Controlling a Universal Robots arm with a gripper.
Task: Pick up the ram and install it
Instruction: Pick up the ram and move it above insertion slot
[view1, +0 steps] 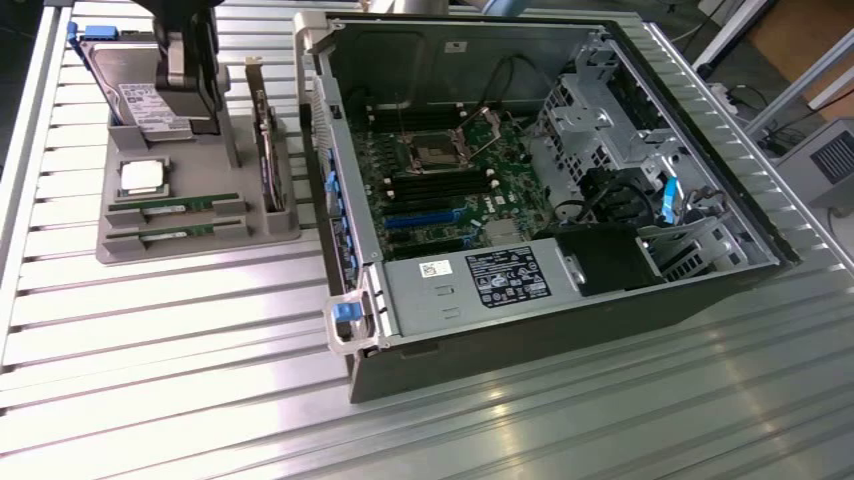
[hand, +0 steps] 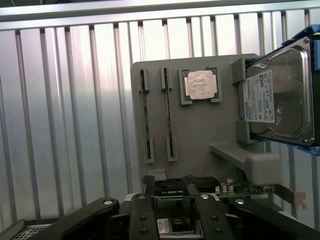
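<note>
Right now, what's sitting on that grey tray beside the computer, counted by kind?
ram sticks: 2
processor: 1
hard drive: 1
card with metal bracket: 1
Total: 5

no print is legible; the labels on the hard drive (hand: 280, 95) and the power supply (view1: 467, 290) are too fine to read.

We see a ribbed table (view1: 147, 350), seemingly aluminium, bearing a grey parts tray (view1: 260, 230) beside an open computer case (view1: 561, 332).
</note>
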